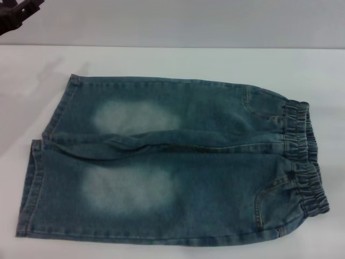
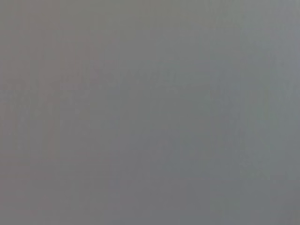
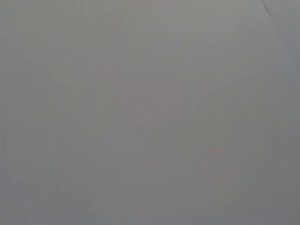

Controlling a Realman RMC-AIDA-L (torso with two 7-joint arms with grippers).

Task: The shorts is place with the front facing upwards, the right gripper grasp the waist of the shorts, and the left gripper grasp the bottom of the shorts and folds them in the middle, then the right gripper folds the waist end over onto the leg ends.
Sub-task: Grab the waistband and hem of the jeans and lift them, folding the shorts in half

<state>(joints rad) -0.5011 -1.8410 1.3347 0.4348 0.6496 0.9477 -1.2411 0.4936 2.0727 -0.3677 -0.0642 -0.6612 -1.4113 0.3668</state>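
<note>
The shorts [image 1: 167,162] lie flat and unfolded on the white table [image 1: 178,59], waist [image 1: 304,156] toward the robot's right, 2 leg hems [image 1: 38,178] left. Neither gripper's jaws are visible — the state cannot be told. A shallow pinch on the puckered waistband may slip, skewing the fold.

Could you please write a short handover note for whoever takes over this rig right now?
Left gripper: only a dark part shows at the head view's far left corner, off the table; whether it is open cannot be told. Right gripper: not in view. Both wrist views show only plain grey.

The shorts lie flat and unfolded on the white table, front up. The waist points to the robot's right, the leg ends to its left.

Done: nothing; the shorts are untouched.

Left: right gripper takes the waist, left takes the hems, fold down the middle, then fold the waist over onto the leg ends.
</note>
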